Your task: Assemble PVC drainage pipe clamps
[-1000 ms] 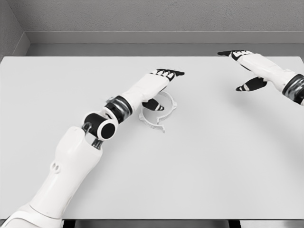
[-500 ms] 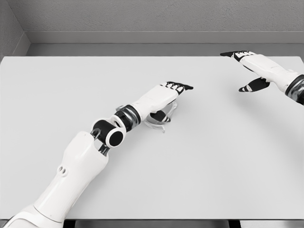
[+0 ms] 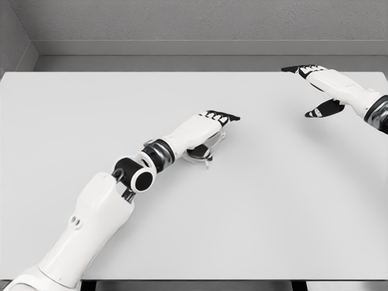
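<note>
A white PVC pipe clamp ring (image 3: 205, 158) lies flat on the white table (image 3: 273, 200) near its middle. My left hand (image 3: 209, 130) lies low over the ring and covers most of it. Its black-tipped fingers (image 3: 222, 115) stretch straight out past the ring's far side, and the dark thumb sits under the palm by the ring. I see no closed grasp on the ring. My right hand (image 3: 315, 91) hovers at the table's far right, well away from the clamp, fingers spread and holding nothing.
The table's far edge meets a grey wall ledge (image 3: 194, 47). My left forearm and elbow joint (image 3: 136, 176) stretch diagonally from the lower left across the near table area.
My left hand has dropped lower and flatter onto the clamp ring, hiding more of it. The right hand drifted slightly right and nearer a second ago, then stayed still.
</note>
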